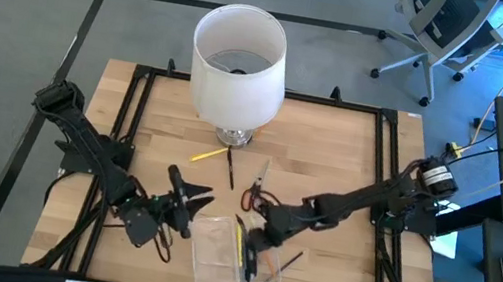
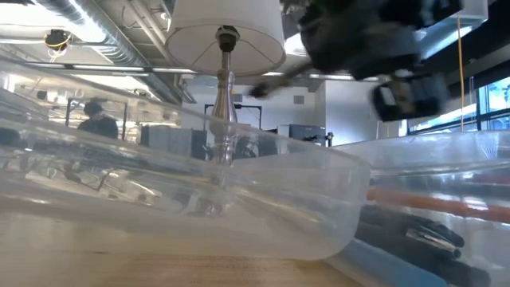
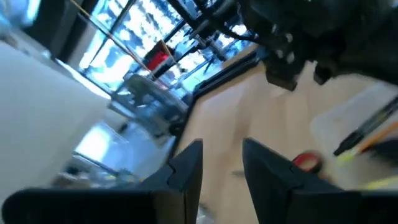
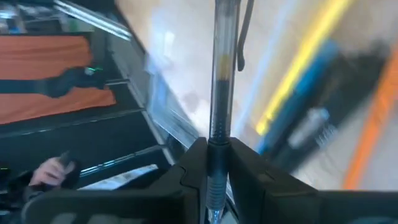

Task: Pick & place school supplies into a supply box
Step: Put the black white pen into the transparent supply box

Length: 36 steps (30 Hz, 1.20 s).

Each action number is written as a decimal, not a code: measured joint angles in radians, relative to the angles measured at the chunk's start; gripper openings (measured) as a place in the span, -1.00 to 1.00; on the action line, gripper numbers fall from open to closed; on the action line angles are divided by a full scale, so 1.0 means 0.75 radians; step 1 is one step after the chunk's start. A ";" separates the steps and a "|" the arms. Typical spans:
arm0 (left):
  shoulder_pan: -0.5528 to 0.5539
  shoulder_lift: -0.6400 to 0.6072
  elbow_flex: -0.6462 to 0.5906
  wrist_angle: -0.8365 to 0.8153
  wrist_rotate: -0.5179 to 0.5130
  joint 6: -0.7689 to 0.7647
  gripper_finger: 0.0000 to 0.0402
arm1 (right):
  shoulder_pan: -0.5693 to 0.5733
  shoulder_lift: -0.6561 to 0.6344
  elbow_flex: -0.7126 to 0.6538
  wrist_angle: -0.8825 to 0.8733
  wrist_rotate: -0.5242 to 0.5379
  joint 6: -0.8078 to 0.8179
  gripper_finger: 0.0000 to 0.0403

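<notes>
Black fingers of the right tool (image 4: 217, 180) are clenched on a clear pen (image 4: 221, 81), which runs straight out between them. From above, this tool (image 1: 254, 253) sits at the right side of the box (image 1: 213, 256), over its rim. Just beyond the held pen lie a yellow pencil (image 4: 305, 62), a blue pen (image 4: 311, 124) and an orange one (image 4: 373, 130), side by side inside the box. A thin dark pen (image 1: 291, 260) sticks out over the box's right rim just to the right of this tool. Behind it, close to the arm, are the red scissors (image 1: 251, 198).

The left tool (image 1: 184, 197) is released, its two dark fingers (image 3: 186, 168) apart with nothing between them, hovering above the surface just to the left of the box's far corner. Ahead of it, beyond the fingertips, the scissors (image 3: 306, 162) show as a red blur. Farther out from this tool, toward the lamp (image 1: 238, 63), lie another yellow pencil (image 1: 207, 154) and a dark pen (image 1: 230, 168), both on the surface and apart from the box.

From surface level the box (image 2: 263, 191) fills the foreground as a clear wall, with an orange pen (image 2: 430, 203) visible through it.
</notes>
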 joint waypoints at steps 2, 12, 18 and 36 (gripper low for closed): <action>0.005 0.000 0.000 0.000 0.020 -0.112 -0.49 | 0.035 0.000 0.000 -0.081 0.032 0.056 -0.72; 0.101 0.000 0.000 0.001 0.244 -0.470 -0.52 | 0.127 0.000 0.000 -0.308 0.250 0.213 -0.72; 0.157 0.001 0.000 0.001 0.354 -0.540 -0.51 | 0.127 0.000 0.000 -0.388 0.184 0.213 -0.72; 0.242 0.001 0.000 0.000 0.682 -0.741 -0.54 | 0.127 0.000 0.000 -0.416 0.168 0.208 -0.69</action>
